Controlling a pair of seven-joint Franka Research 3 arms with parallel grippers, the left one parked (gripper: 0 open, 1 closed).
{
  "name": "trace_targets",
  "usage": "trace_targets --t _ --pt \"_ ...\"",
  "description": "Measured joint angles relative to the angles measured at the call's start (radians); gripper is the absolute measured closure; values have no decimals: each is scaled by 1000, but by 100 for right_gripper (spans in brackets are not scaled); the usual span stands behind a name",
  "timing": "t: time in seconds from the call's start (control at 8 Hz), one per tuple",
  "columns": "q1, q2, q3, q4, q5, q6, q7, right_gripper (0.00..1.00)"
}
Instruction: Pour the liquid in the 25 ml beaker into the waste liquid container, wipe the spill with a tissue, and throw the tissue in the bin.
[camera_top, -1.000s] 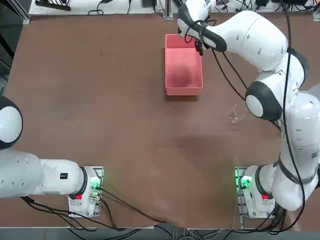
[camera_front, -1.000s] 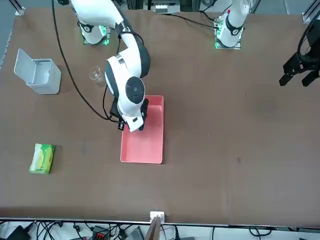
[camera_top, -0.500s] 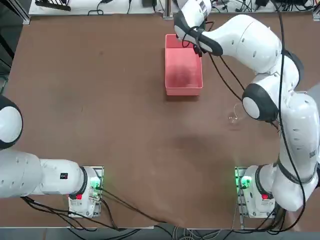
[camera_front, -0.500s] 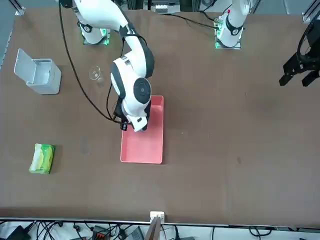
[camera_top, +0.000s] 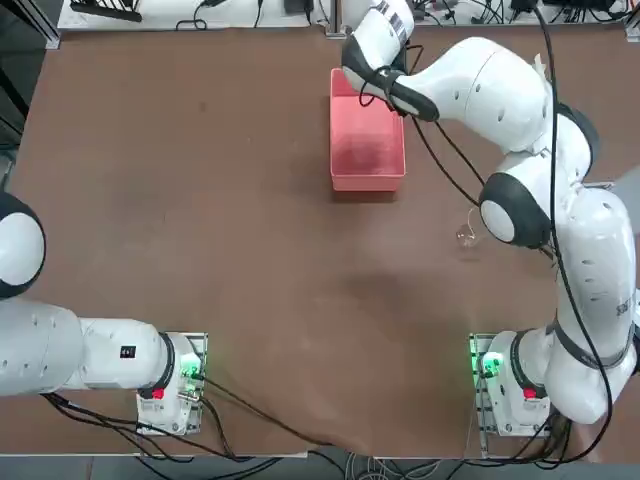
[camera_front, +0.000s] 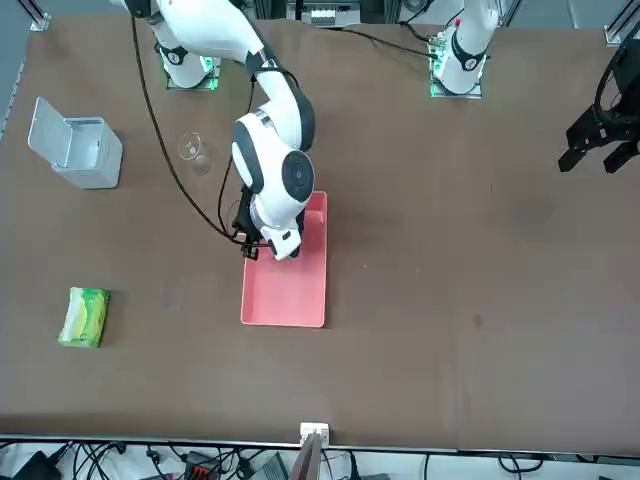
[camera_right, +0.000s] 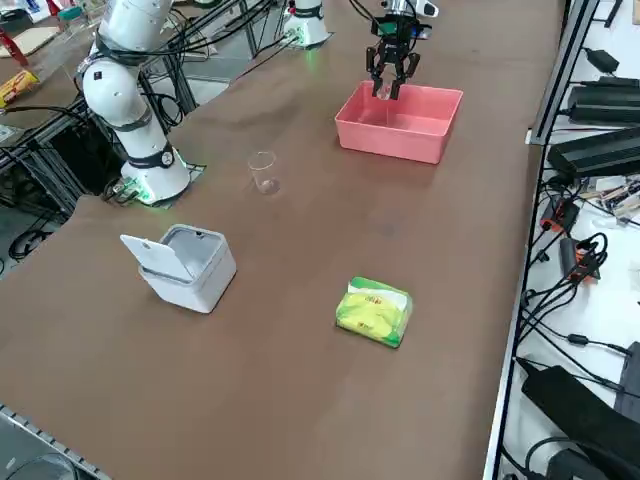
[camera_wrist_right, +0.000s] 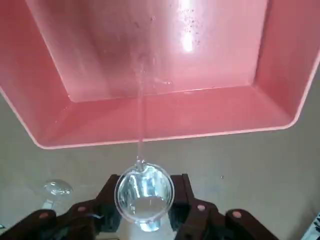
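pincer (camera_wrist_right: 145, 200) gripping 25 ml beaker (camera_wrist_right: 144, 192), no legible writing

The brown table (camera_right: 300, 290) carries a pink tray (camera_right: 400, 125), larger beaker (camera_right: 263, 171), grey bin (camera_right: 190, 268) and tissue pack (camera_right: 373, 311).

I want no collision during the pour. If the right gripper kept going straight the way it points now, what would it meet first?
Probably the waste liquid container: the right gripper, shut on the 25 ml beaker, points down at its near wall and floor, though depth is hard to judge.
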Motion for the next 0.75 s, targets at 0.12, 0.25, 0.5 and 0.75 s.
trace_targets --t 0.12,0.25,0.5,0.75 --pt "6 4 0 0 -6 -1 0 53" --pt "13 9 0 2 -15 -5 0 53" --pt "26 18 0 4 -36 -11 1 53" --pt "37 25 -1 4 -47 -17 1 53"
